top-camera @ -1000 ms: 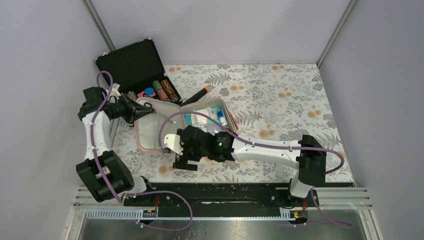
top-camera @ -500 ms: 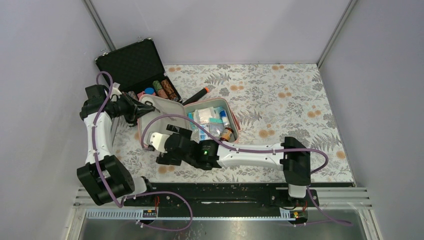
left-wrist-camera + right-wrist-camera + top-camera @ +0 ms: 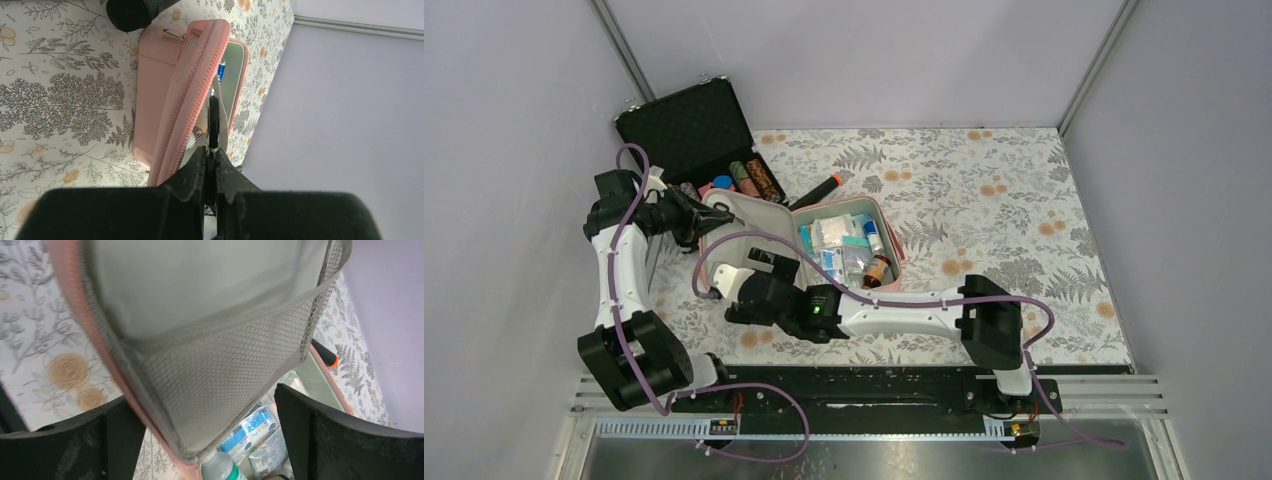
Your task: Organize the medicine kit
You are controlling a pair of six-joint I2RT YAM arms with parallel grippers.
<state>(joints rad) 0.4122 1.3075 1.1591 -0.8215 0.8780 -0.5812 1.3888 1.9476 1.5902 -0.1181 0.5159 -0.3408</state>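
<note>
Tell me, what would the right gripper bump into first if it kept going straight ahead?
Probably the grey mesh pocket on the raised lid of the medicine kit. The right gripper is open, and that pocket fills the view straight ahead, seemingly very close.

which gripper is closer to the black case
left. the left gripper pinches a thin black item at the pouch lid, right next to the black case. the right gripper is open at the lid's near edge, farther from the case
</note>
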